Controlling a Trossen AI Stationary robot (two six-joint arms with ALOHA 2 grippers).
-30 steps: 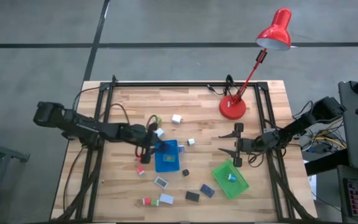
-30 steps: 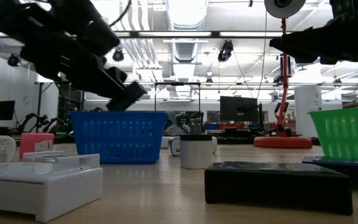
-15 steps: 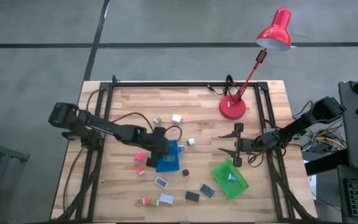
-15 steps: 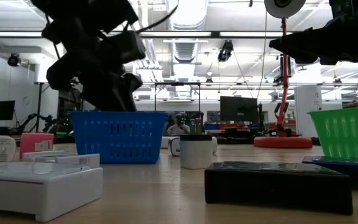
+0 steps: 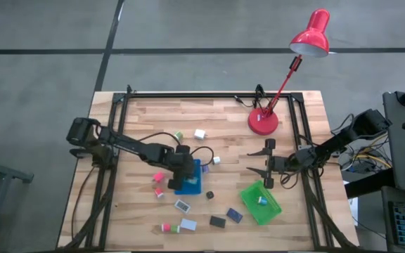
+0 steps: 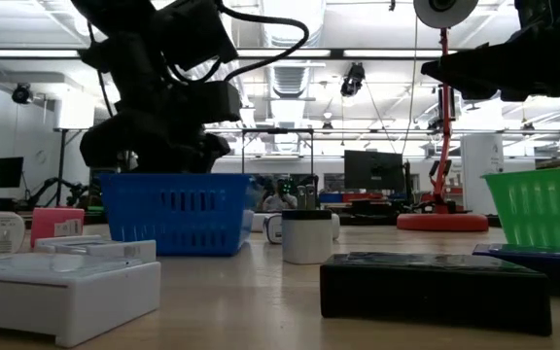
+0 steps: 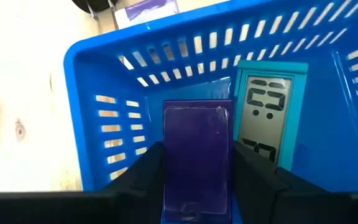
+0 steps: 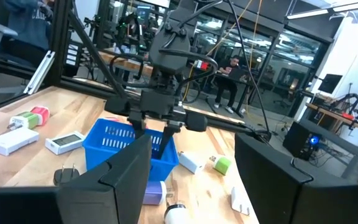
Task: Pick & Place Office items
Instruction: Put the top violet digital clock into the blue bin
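table (image 5: 146, 112): light butcher-block wood, visible grain and knots, satin finish
blue tray (image 7: 104, 81): moulded plastic, slotted walls, slight gloss
green tray (image 5: 273, 208): same slotted plastic by the look
purple block (image 7: 197, 152) between left gripper (image 7: 197, 177) fingers: smooth, glossy, faint reflections
teal clock (image 7: 269, 106): plastic bezel, matt grey LCD face
gripper fingers (image 7: 145, 177): matt black plastic
black box (image 6: 436, 287): smooth, semi-gloss top
white box (image 6: 61, 292): matt plastic
lamp (image 5: 311, 34): glossy red painted metal shade and base
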